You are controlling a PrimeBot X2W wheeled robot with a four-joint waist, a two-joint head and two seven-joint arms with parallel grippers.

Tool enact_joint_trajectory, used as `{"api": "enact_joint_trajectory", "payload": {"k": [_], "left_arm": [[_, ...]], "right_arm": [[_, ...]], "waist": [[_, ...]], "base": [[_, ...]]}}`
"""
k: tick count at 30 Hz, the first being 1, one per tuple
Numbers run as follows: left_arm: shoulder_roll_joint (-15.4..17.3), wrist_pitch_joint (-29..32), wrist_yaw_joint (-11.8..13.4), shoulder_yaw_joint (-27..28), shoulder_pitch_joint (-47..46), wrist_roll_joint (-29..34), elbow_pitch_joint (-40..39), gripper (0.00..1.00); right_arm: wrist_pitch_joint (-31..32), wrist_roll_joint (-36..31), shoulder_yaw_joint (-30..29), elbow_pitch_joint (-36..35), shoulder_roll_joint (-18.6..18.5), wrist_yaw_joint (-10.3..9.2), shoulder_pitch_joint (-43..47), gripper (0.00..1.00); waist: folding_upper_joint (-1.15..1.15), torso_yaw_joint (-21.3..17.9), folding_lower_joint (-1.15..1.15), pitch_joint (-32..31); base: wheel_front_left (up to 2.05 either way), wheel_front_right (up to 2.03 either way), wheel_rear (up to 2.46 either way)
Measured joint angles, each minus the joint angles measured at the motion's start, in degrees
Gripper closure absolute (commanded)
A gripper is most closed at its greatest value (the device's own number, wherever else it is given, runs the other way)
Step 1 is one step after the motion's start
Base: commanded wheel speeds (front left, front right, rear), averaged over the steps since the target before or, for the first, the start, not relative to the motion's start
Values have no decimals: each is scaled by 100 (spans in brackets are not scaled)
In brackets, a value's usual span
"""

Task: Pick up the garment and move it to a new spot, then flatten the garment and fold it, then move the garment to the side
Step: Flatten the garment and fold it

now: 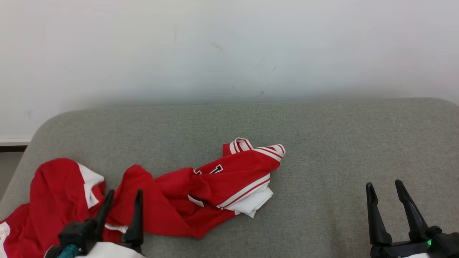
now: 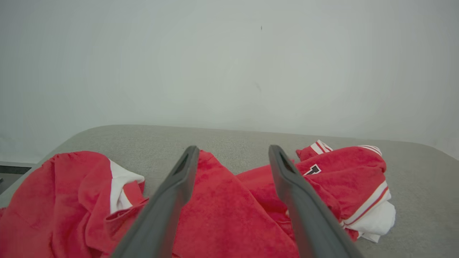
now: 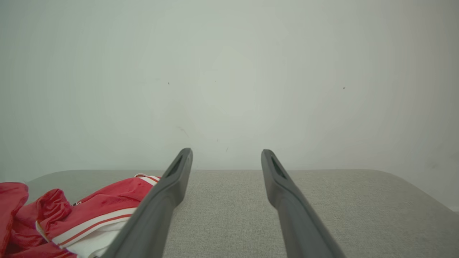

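Crumpled garment (image 1: 172,200) at near left under the left gripper (image 1: 125,193), spread wide for a likely pickup; right gripper (image 1: 384,184), also unclenched, parked over cushion (image 1: 322,143) at right.

A grey table (image 1: 340,143) covered in coarse woven fabric, with rounded corners, carries a crumpled red garment (image 1: 172,204) with white panels and red-and-white striped trim. The garment lies on the table's left half, from the near-left edge to about the middle, its striped end bunched there.
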Motion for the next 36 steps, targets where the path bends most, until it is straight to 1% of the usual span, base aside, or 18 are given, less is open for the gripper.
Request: {"api": "enact_joint_trajectory", "payload": {"k": [8, 11, 13, 16, 17, 20, 23, 27, 31, 36], "left_arm": [[-115, 2, -75, -162, 19, -43, 5, 0], [-182, 1, -129, -244, -8, -44, 27, 0], [-257, 0, -159, -311, -37, -58, 56, 0], [-333, -4, -244, -402, -82, -64, 108, 0], [-371, -5, -264, -428, -116, -79, 127, 0], [-466, -15, -325, -511, -229, -84, 191, 0], [-577, -42, -386, -553, -300, -96, 254, 0], [-679, -57, -445, -586, -353, -98, 310, 0], [-734, -65, -480, -576, -407, -93, 405, 0], [-802, -85, -522, -561, -419, -89, 468, 0]], "right_arm": [[0, 16, 69, 55, -46, 0, 20, 0], [0, 24, 237, 196, -110, 0, 18, 0], [-1, 99, 375, 379, -180, 0, -21, 0], [1, 207, 724, 883, -400, 1, -219, 0], [0, 352, 792, 1029, -417, 0, -336, 0], [67, 513, 1122, 1502, -584, 1, -720, 0], [261, 917, 1386, 1950, -655, 1, -1123, 0], [593, 1639, 1718, 2419, -680, 1, -1532, 0], [1088, 2565, 2116, 2774, -724, 1, -1791, 0], [1427, 3423, 2279, 3080, -831, 0, -1997, 0]], "waist": [[0, 60, 0, -44], [0, 132, 0, -45], [0, 210, 0, -36], [0, 367, 0, 2], [0, 433, 0, 21], [0, 664, 0, 99], [0, 917, 0, 187], [0, 1265, 0, 287], [0, 1601, 0, 351], [0, 1960, 0, 393]], "base": [[0, 0, 0], [0, 0, 0], [0, 0, 0], [0, 0, 0], [0, 0, 0], [0, 0, 0], [0, 0, 0], [0, 0, 0], [0, 0, 0], [0, 0, 0]]}}
